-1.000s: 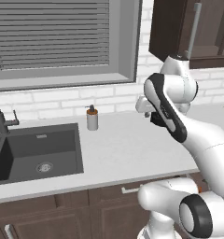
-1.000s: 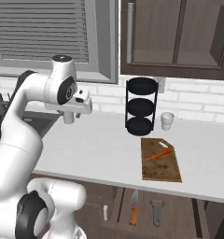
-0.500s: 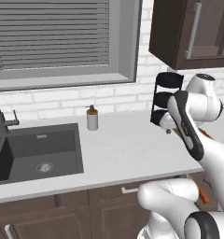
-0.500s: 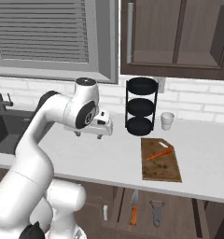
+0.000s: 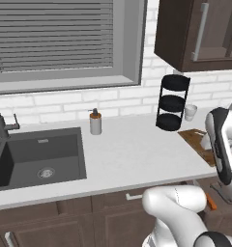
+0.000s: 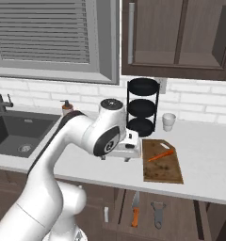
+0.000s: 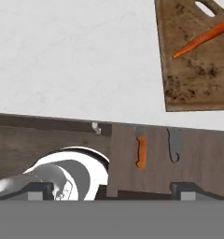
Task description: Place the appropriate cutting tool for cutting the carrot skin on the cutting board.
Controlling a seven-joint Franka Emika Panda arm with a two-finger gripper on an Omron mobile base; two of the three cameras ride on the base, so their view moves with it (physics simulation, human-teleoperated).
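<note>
Fingers (image 7: 112, 186) spread wide, nothing held, above worktop (image 7: 72, 60) edge. Grey peeler (image 7: 174, 145) in open drawer to be targeted, not orange-handled knife (image 7: 141, 151); carrot (image 7: 202, 39) on cutting board (image 7: 194, 70) left undisturbed.

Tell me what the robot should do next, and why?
Probably lower the open gripper toward the grey peeler in the open drawer. The carrot already lies on the cutting board, no tool is there yet, and the jaws hold nothing.

Both base cams look down from behind; hand cam stares straight down, closer in. All share the cutting board (image 6: 162, 161).
</note>
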